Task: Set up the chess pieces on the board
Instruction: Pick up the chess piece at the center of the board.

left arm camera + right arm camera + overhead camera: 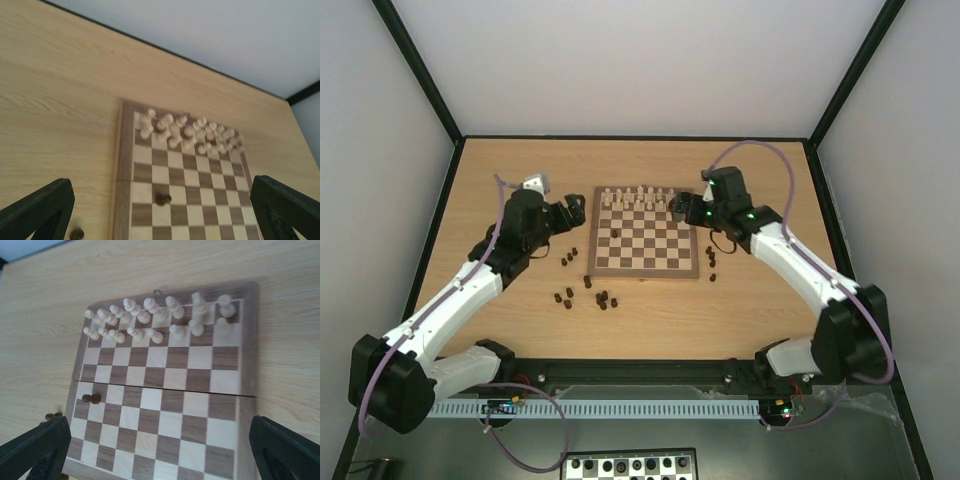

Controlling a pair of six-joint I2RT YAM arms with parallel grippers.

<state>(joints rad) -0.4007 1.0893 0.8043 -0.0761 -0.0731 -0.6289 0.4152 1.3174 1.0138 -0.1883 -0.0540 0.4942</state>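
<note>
Board [646, 232] sits mid-table, pale chessmen [638, 198] filling its two far rows. Dark chess pieces [603, 298] are scattered on the table off its left, near and right edges. One dark piece [91, 399] stands on the board by its left edge. Left gripper [582, 208] and right gripper [677, 208] are at the far corners, jaws wide, empty.
</note>
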